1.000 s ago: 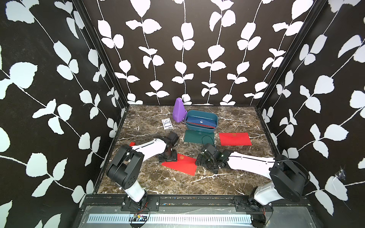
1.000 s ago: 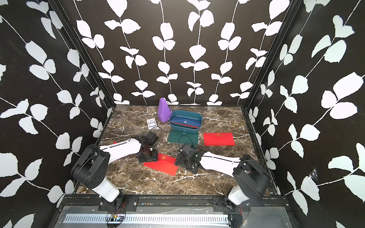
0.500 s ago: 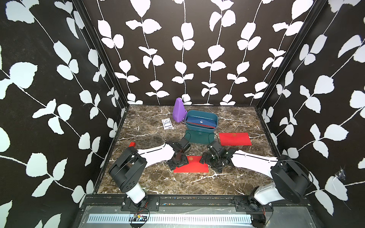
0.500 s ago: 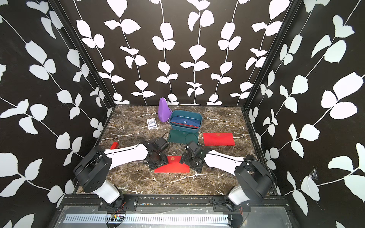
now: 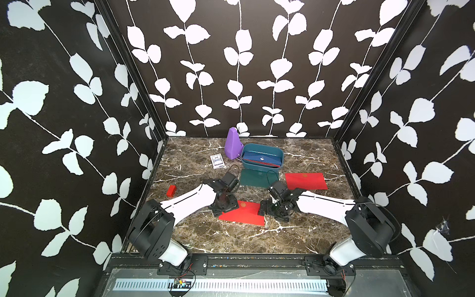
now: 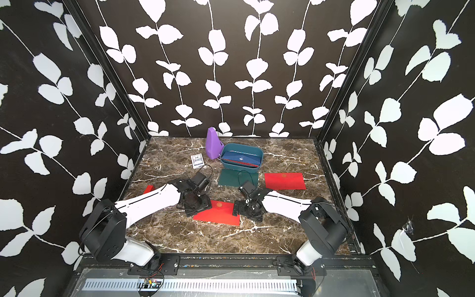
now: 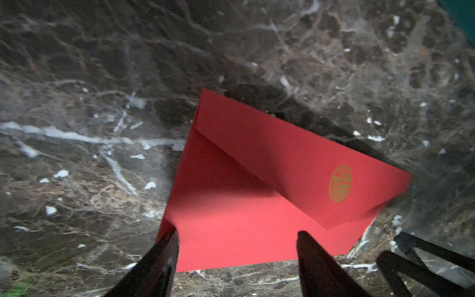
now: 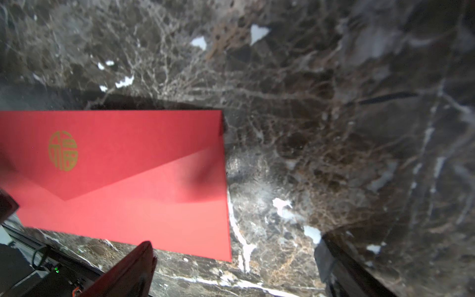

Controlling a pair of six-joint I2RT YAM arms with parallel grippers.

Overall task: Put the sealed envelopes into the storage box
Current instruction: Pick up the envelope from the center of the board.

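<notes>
Sealed envelopes first: one red paper envelope with a gold emblem lies on the brown marble table, a little toward 6 o'clock from centre in both top views. My left gripper sits over its 9 o'clock end, my right gripper at its 3 o'clock end. From the left wrist I see the two dark fingers standing apart, straddling the envelope's near corner, gripping nothing. From the right wrist the jaws gape wide; one finger is just beside the envelope's long edge, the other over bare marble. The teal plastic storage box stands toward 12 o'clock; inside, a navy blue envelope lies on top with a red edge showing beneath it. A dark green envelope lies flat at the box's 6 o'clock, at the foot of its wall, and a second red envelope lies at the green one's 3 o'clock, close but apart. A purple pyramid-shaped object touches the box at its 10 o'clock
</notes>
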